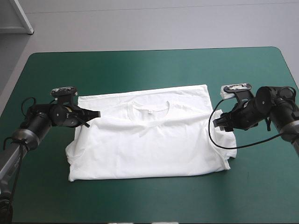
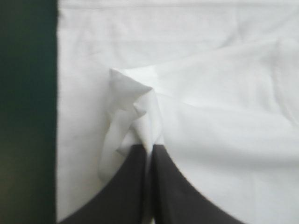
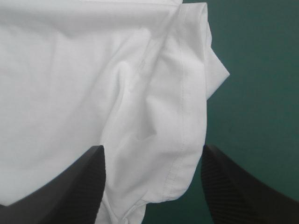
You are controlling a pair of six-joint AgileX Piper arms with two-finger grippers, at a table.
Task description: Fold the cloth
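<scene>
Your left end effector (image 2: 150, 148) is clenched on a pinched peak of the white short-sleeved fabric T-shirt (image 1: 149, 144), near its left shoulder; the T-shirt lies spread flat mid-way across the teal-green covered desk (image 1: 140, 67), collar toward the far edge; your right end effector (image 3: 152, 156) is released, its black fingers (image 3: 70, 186) wide apart, with the T-shirt's hemmed right edge between them.

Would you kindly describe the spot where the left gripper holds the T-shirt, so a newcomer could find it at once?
On the teal-green table the white T-shirt lies spread, collar toward the far edge. At its left shoulder side the left gripper, jaws shut, pinches up a small peaked tuck of cloth; the right gripper, at the opposite edge, has its jaws open.
</scene>
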